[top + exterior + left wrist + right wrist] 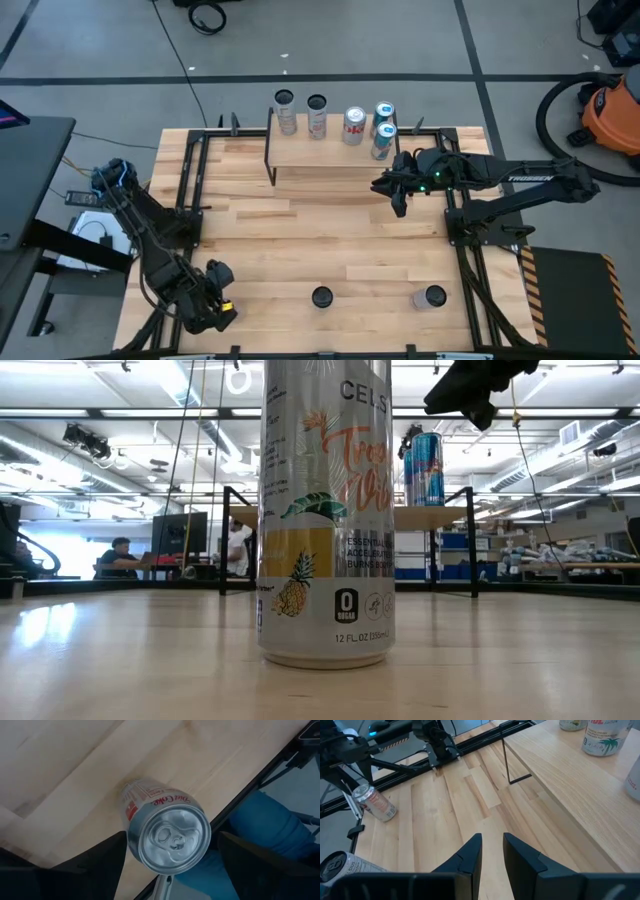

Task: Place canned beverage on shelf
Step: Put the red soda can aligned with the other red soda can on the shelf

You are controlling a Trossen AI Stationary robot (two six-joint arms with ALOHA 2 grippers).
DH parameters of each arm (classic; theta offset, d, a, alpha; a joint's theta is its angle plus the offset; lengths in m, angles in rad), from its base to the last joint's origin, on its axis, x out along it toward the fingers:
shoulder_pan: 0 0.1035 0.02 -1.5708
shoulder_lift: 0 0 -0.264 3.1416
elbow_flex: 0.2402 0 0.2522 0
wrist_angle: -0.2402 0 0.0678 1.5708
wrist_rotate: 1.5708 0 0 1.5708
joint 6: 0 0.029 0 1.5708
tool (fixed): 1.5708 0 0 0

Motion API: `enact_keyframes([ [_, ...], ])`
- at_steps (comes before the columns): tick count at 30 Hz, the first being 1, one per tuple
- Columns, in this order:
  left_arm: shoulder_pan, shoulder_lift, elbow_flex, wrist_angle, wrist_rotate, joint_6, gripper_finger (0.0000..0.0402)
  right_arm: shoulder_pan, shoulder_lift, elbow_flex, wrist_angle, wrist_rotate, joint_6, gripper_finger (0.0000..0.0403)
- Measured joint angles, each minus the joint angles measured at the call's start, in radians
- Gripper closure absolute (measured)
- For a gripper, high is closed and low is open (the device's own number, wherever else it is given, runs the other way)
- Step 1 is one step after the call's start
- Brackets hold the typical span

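Observation:
A silver Diet Coke can (167, 832) sits between the fingers of my left gripper (215, 285) at the table's near left corner; the right wrist view shows this can (375, 804) upright. My right gripper (400, 195) hangs shut with nothing in it, just in front of the shelf (330, 158), a light plank on black legs at the far edge. Several cans stand on the shelf. A Celsius can (321, 297) stands upright on the table near the front edge and fills the low view (325, 510). My left gripper holds the Diet Coke can by two opposite sides of its wall (131, 845), just below the top rim, one finger on each side. The fingers slant down from above and are only at the can's top. The can stands upright on the table, top toward the gripper.
Another can (433, 297) stands near the front edge on the right. Black frame rails (190, 190) run along the table's left and right sides. Bare wood lies between the front cans and the shelf. Something blue (265, 840) shows beyond the table edge.

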Motion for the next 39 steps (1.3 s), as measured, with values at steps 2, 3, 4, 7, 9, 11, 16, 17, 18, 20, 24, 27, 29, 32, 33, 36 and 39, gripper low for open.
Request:
enact_keyframes([
  [2,0.001,0.0,0.0,0.001,-0.002,0.0,0.0082,0.0,0.0,0.0,0.0,0.0,0.0,0.0316],
  [3,0.002,0.0,0.0,0.003,-0.007,0.0,0.0075,0.0,0.0,0.0,0.0,0.0,0.0,0.0316],
  [4,0.002,0.0,0.0,0.004,-0.013,0.001,0.0062,0.0,0.0,0.0,0.0,0.0,0.0,0.0316],
  [7,0.002,0.0,0.0,-0.011,-0.013,0.003,0.0014,0.0,0.0,0.0,0.0,0.0,0.0,0.0316],
  [9,0.001,0.0,0.0,-0.027,-0.011,0.002,0.0013,0.0,0.0,0.0,0.0,0.0,0.0,0.0316],
  [11,0.001,0.0,0.0,-0.025,0.003,-0.003,0.0024,0.0,0.0,0.0,0.0,0.0,0.0,0.0316],
  [16,0.001,0.017,0.001,0.0,0.008,0.0,0.0022,0.0,0.0,0.0,0.0,0.0,0.0,0.0316],
  [17,0.002,0.025,0.001,0.002,0.009,0.005,0.0018,0.0,0.0,0.0,0.0,0.0,0.0,0.0316],
  [18,0.002,0.031,0.001,0.002,0.013,0.007,0.0013,0.0,0.0,0.0,0.0,0.0,0.0,0.0316],
  [20,0.002,0.04,0.001,0.002,0.021,0.008,0.0006,0.0,0.0,0.0,0.001,0.0,0.0,0.0316],
  [24,0.002,0.046,0.0,0.005,0.025,0.011,0.0002,0.0,0.0,0.0,0.003,0.0,0.0,0.0316],
  [27,0.002,0.046,0.0,0.015,0.025,0.012,0.0002,0.0,0.0,0.0,0.004,0.0,0.0,0.0316],
  [29,0.002,0.046,0.0,0.028,0.025,0.024,0.0002,0.0,0.0,0.0,0.003,0.0,0.0,0.0316],
  [32,0.002,0.071,0.0,0.036,0.025,0.052,0.0002,0.0,0.0,0.0,0.003,0.0,0.0,0.0316],
  [33,0.002,0.083,0.0,0.035,0.025,0.053,0.0002,0.0,0.0,0.0,0.004,0.0,0.0,0.0316],
  [36,0.002,0.106,-0.001,0.039,0.033,0.053,0.0001,0.0,0.0,0.0,0.004,0.0,0.0,0.0316],
  [39,0.002,0.113,-0.001,0.041,0.035,0.054,0.0001,0.0,0.0,0.0,0.004,0.0,0.0,0.0316],
])
